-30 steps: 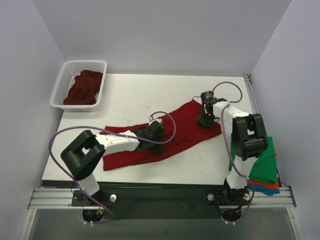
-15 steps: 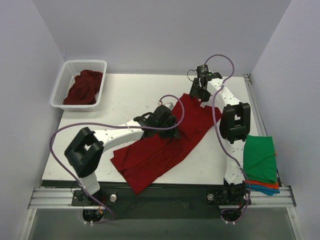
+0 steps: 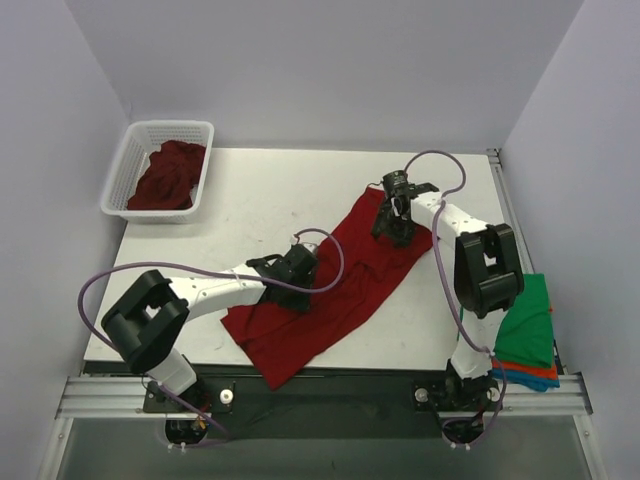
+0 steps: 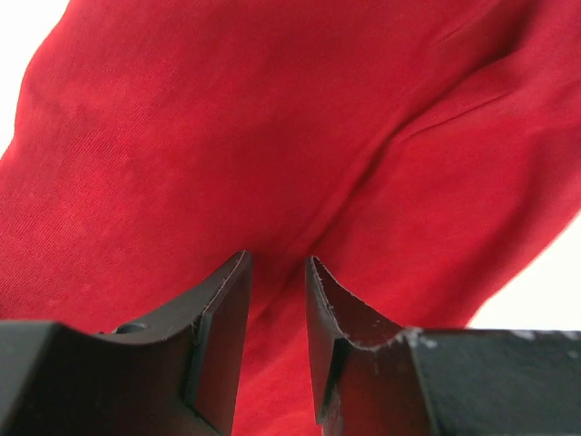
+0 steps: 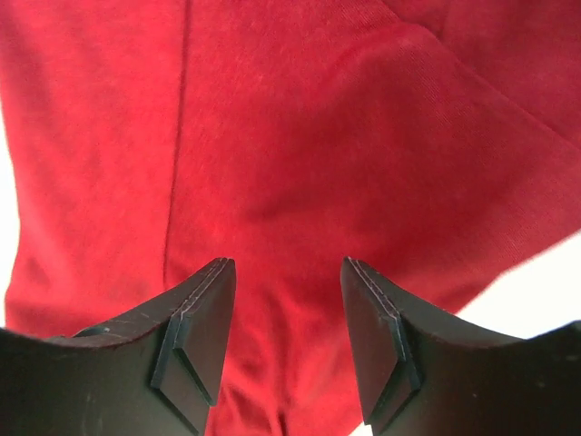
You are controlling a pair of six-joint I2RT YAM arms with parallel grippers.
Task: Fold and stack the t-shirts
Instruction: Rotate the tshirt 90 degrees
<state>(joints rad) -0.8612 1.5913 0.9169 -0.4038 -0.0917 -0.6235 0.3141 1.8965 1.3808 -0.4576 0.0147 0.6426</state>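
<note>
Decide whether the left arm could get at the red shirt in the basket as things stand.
Probably yes. The red shirt lies uncovered in the open basket on that arm's side, and nothing stands between it and the left gripper, whose jaws are partly open. Full reach is uncertain.

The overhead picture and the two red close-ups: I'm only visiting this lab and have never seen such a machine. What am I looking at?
The machine is two robot arms bolted at the near edge of a white table. The overhead picture comes from a fixed camera above and behind them. Each close-up comes from a camera on one wrist, looking past that arm's two black fingers: the left tool and the right tool. On the table lies a red t-shirt, spread out and rumpled. A white basket at the far left holds more red cloth, and folded shirts, green on top, are stacked at the right edge. Both tools hover over the red t-shirt with fingers apart; neither appears to hold anything.
</note>
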